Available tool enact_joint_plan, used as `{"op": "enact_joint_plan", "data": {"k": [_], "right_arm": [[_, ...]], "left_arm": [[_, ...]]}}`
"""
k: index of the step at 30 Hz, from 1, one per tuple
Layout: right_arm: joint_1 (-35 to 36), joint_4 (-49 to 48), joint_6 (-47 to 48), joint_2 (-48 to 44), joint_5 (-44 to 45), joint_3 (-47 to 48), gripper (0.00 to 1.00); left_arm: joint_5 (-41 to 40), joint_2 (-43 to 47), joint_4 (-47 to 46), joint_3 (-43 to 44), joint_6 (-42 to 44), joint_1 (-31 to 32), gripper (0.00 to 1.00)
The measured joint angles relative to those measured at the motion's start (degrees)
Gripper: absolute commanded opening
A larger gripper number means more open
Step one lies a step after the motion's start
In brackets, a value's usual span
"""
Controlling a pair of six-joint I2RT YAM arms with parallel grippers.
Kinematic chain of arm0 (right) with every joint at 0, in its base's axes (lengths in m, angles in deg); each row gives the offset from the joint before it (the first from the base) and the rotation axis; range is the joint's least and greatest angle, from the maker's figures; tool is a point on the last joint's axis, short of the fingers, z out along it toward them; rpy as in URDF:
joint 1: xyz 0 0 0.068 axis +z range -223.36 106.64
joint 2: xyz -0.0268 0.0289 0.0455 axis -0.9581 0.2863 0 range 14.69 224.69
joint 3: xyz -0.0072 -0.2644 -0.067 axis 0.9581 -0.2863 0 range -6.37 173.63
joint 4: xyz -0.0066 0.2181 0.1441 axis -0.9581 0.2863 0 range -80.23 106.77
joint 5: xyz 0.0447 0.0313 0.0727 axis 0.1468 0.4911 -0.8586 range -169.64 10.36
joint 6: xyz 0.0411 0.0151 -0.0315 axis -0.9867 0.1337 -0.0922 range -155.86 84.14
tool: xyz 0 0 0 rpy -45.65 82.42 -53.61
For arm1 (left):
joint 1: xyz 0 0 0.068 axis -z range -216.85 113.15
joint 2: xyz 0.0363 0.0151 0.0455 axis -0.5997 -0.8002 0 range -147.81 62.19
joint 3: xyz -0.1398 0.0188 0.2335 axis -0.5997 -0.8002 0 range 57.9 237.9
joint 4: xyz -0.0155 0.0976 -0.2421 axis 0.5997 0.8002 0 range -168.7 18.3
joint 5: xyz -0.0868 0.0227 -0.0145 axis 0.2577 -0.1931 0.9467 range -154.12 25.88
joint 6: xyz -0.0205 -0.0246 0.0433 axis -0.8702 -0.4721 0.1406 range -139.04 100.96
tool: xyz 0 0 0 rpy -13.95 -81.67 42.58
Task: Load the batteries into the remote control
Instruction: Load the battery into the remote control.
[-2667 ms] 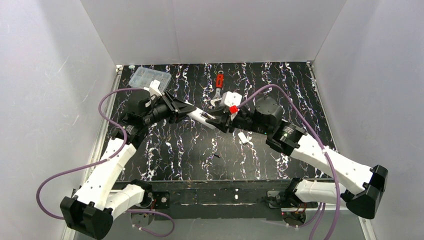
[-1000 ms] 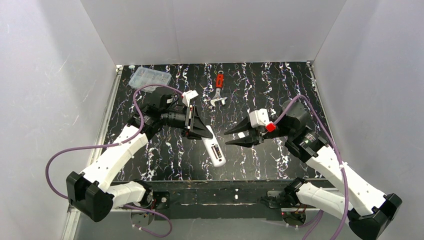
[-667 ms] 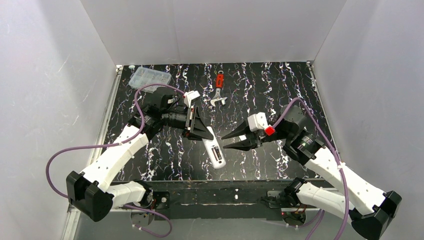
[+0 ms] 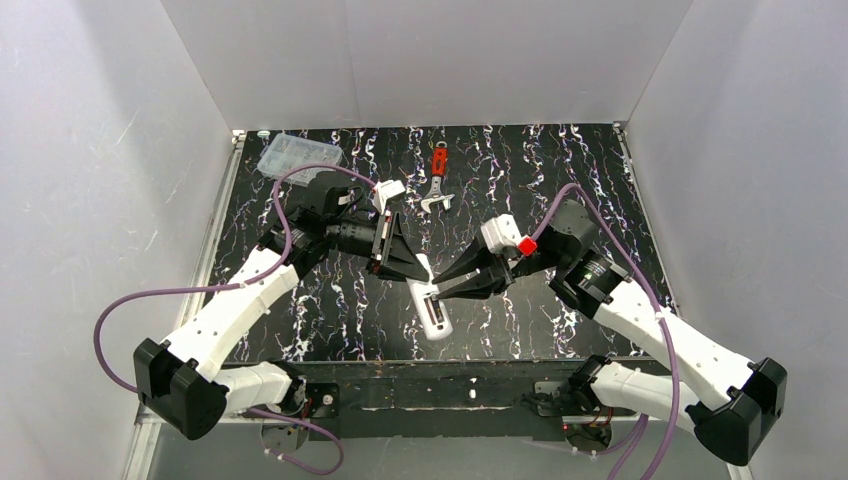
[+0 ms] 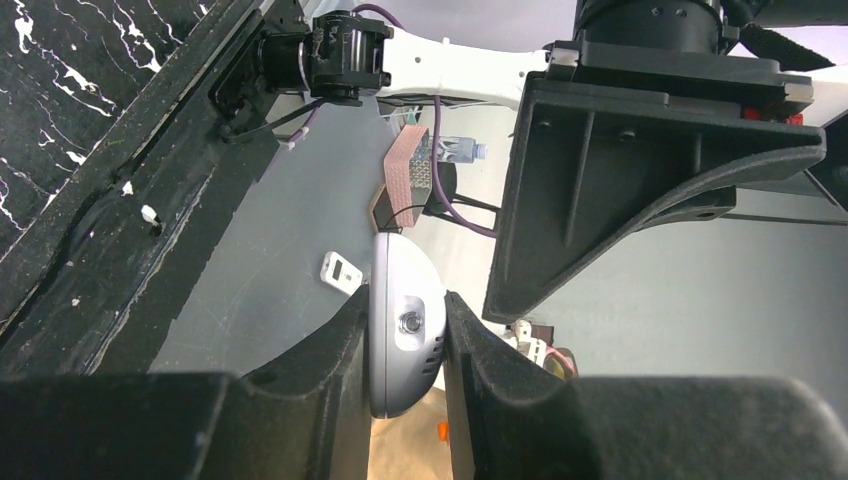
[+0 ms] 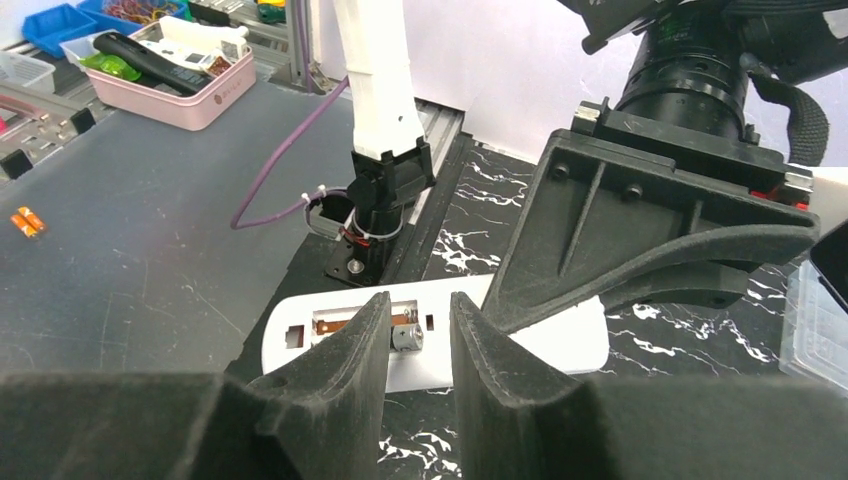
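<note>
The white remote control [image 4: 432, 310] is held by its far end in my shut left gripper [image 4: 417, 268], slanting down toward the table's near edge with its back up. In the left wrist view its end [image 5: 405, 330] is clamped between my fingers. My right gripper [image 4: 437, 290] has come in from the right, and its tips hang over the remote's open battery recess. In the right wrist view the jaws [image 6: 420, 300] stand slightly apart. One battery [image 6: 405, 338] lies in the recess of the remote [image 6: 300, 360] between them, beside the left finger. The other battery is hidden.
A clear plastic compartment box [image 4: 298, 154] sits at the back left corner, and its edge shows in the right wrist view [image 6: 815, 320]. A red-handled wrench [image 4: 438, 165] lies at the back centre. White walls enclose the marbled black table [image 4: 560, 170] on three sides.
My right gripper has moved left to the remote, its jaws narrowing, and now sits over the battery recess. My left gripper has kept the remote almost still.
</note>
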Motion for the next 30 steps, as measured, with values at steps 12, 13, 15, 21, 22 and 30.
{"op": "enact_joint_plan", "data": {"k": [12,13,15,21,22,30], "right_arm": [[1.36,2.93,1.62,0.48,1.31,0.46,0.32],[1.36,3.08,1.73,0.48,1.33,0.46,0.32],[1.36,3.28,2.03,0.48,1.33,0.46,0.32],[1.36,3.50,2.47,0.48,1.68,0.48,0.31],[1.36,3.54,2.49,0.48,1.75,0.48,0.30],[1.36,4.66,2.58,0.50,2.62,0.50,0.29]], "left_arm": [[-0.02,0.00,0.20,0.50,0.26,0.00,0.00],[-0.02,0.00,0.20,0.50,0.26,0.00,0.00],[-0.02,-0.02,0.20,0.50,0.28,0.00,0.00],[-0.04,-0.02,0.22,0.50,0.37,0.04,0.00],[-0.04,-0.02,0.22,0.50,0.42,0.04,0.00],[-0.20,-0.02,0.22,0.50,0.63,0.07,0.00]]}}
